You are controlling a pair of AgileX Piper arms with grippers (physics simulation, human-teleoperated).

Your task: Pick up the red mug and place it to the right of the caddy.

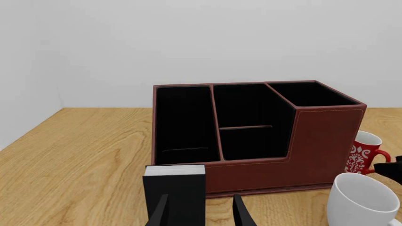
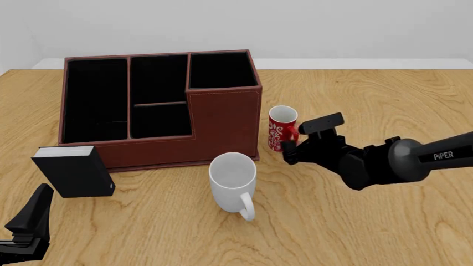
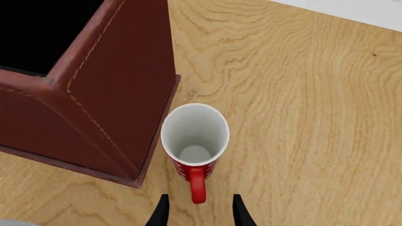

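Note:
The red mug [image 2: 282, 128] with its white swirls stands upright on the table, close beside the right wall of the caddy [image 2: 221, 119], near the caddy's front corner. My right gripper [image 2: 289, 151] is open just in front of the mug. In the right wrist view the mug's handle [image 3: 197, 183] lies between the two fingers without touching them, below the white inside [image 3: 195, 136] and next to the caddy's wall [image 3: 107, 94]. My left gripper [image 2: 30, 219] is open at the near left. In the left wrist view it [image 1: 201, 200] faces the caddy [image 1: 320, 141], with the red mug [image 1: 363, 153] behind the caddy's corner.
A plain white mug [image 2: 232, 180] stands in front of the caddy's right corner, its handle toward me. A small black box with a white top [image 2: 74, 170] stands at the caddy's front left, straight ahead of the left fingers [image 1: 164, 209]. A white wall rises beyond the table's far edge.

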